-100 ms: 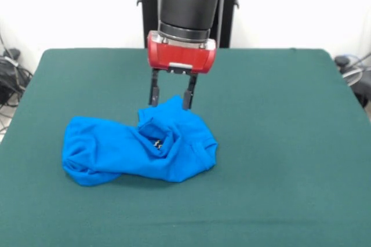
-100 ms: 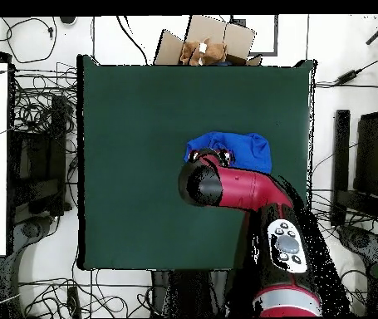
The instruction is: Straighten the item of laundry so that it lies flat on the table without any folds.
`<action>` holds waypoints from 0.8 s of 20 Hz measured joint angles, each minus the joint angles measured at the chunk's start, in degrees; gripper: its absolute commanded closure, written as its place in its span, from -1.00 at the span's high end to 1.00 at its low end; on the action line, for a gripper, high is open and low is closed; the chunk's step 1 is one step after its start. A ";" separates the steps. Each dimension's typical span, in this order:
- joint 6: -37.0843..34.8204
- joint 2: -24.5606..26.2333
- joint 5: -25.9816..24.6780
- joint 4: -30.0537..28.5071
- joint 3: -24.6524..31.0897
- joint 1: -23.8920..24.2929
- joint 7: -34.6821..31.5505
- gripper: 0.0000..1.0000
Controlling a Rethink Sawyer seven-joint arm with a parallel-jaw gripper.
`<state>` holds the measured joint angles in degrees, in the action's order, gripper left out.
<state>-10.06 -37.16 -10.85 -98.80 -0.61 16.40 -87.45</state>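
The item of laundry (image 1: pixel 136 151) is a bright blue T-shirt lying crumpled in a long bunch on the dark green table (image 1: pixel 278 142), left of centre in the front view. A small patch of white print shows among its folds. My gripper (image 1: pixel 171 103) hangs open well above the bunch's far part, touching nothing that I can see. From overhead, the shirt (image 2: pixel 246 148) shows partly, and the red arm covers its near side and the gripper.
A cardboard box (image 2: pixel 208 41) with brown things in it sits just beyond the table's (image 2: pixel 125 166) far edge in the overhead view. Cables and equipment lie on the floor around the table.
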 measured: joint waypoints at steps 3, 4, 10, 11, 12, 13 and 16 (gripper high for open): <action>0.89 0.13 0.00 -0.01 -0.02 -0.10 0.00 1.00; 1.01 0.14 0.00 -0.01 -0.02 -0.10 0.00 1.00; 1.95 0.33 0.00 -0.01 0.00 0.10 0.00 1.00; 1.94 0.39 -0.01 -0.02 0.04 0.39 0.00 1.00; 1.95 0.41 0.00 -0.01 0.06 0.56 0.00 1.00; 1.95 0.45 -0.01 -0.01 0.09 0.83 0.00 1.00; 1.95 0.52 -0.67 0.01 0.19 2.43 0.00 1.00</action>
<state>-8.11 -36.64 -11.52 -98.79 -0.41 18.83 -87.45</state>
